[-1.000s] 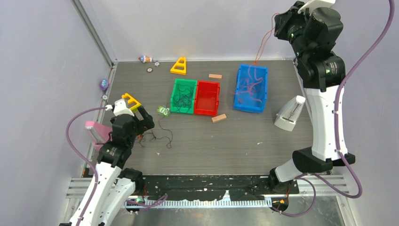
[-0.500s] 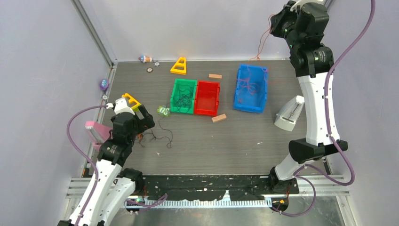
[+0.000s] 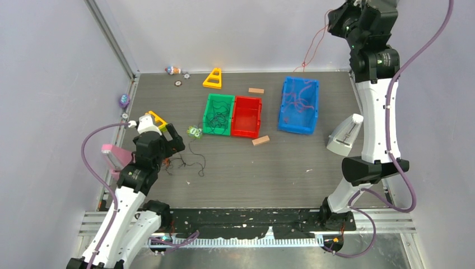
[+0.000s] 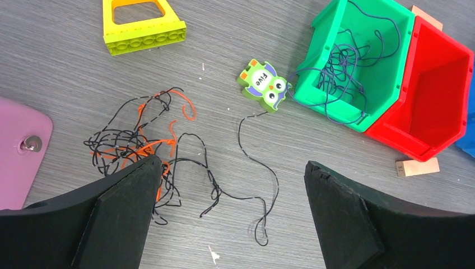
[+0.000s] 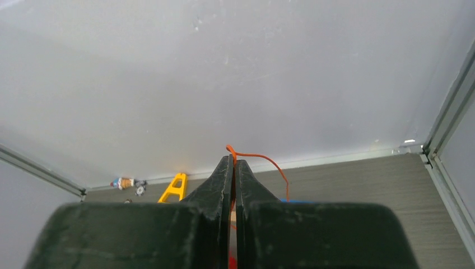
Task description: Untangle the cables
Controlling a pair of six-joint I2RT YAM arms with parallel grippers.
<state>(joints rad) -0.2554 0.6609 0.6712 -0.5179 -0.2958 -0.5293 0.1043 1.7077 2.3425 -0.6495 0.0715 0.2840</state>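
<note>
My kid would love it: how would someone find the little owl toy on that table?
Find the green bin in the middle of the table, beside the red bin. At its near left corner lies the owl piece. It is a small flat green block with big eyes and the word Five, unlike the thin wires nearby.

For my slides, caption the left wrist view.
Open left gripper above tangled orange and black cables, owl tile and green bin beyond.

A finger (image 4: 120,216) of the left hand (image 4: 231,167) hides part of the cables (image 4: 137,147); the blue bin (image 4: 471,131) is cropped
</note>
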